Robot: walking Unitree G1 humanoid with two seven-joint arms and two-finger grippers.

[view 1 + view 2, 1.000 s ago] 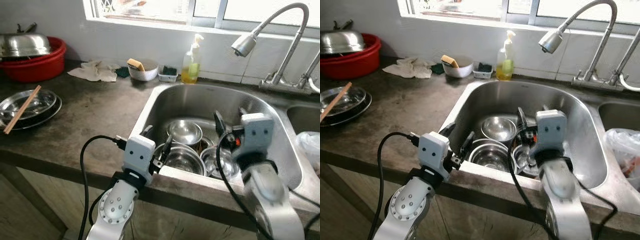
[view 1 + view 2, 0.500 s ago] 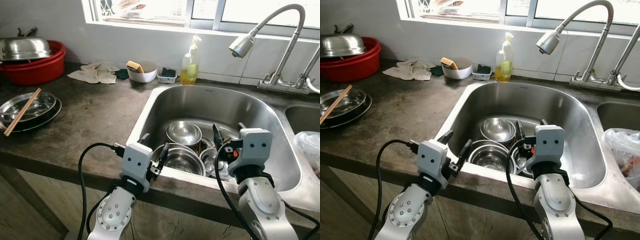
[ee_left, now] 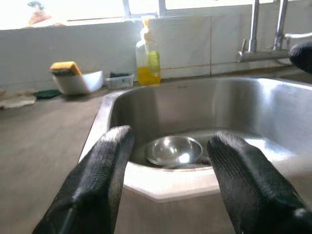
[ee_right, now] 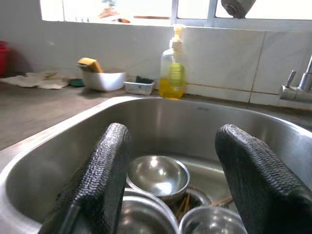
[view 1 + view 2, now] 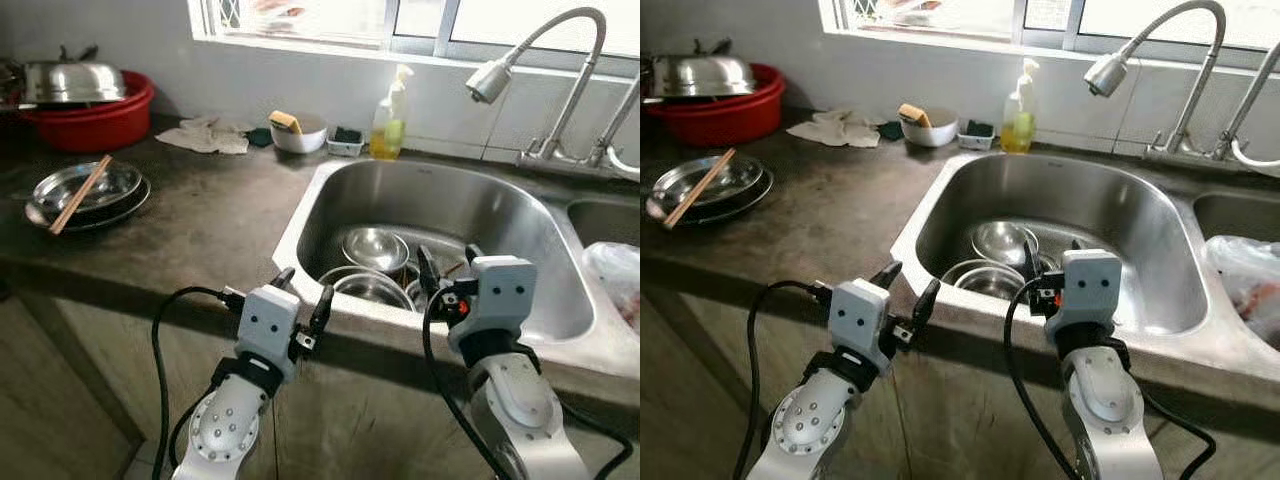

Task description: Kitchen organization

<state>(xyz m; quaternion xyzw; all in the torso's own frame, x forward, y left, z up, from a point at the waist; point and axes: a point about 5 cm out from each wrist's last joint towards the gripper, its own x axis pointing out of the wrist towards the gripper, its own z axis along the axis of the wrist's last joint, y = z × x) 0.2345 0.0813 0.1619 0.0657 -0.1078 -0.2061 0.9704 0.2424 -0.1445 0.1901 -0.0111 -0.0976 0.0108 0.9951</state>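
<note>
Several steel bowls lie in the sink point(image 5: 300, 215): a small bowl point(image 5: 375, 245) behind a larger bowl point(image 5: 370, 288). My left gripper point(image 5: 305, 285) hovers open at the sink's front rim, nothing between its fingers. In the left wrist view the gripper point(image 3: 170, 139) faces the small bowl point(image 3: 174, 150) over the rim. My right gripper point(image 5: 447, 258) is open too, just above the front part of the basin. In the right wrist view the gripper point(image 4: 175, 131) frames a bowl point(image 4: 157, 173) from above, empty.
A soap bottle point(image 5: 388, 130), a white bowl with a sponge point(image 5: 298, 133) and a cloth point(image 5: 215, 137) line the back wall. Steel plates with chopsticks point(image 5: 90, 190) and a red basin point(image 5: 95, 105) sit at the left. A faucet point(image 5: 490, 78) overhangs the sink; a plastic bag point(image 5: 615, 275) lies right.
The camera has drawn back and more of the cabinet front shows. Both grippers have come back from over the bowls toward the sink's front rim, still open.
</note>
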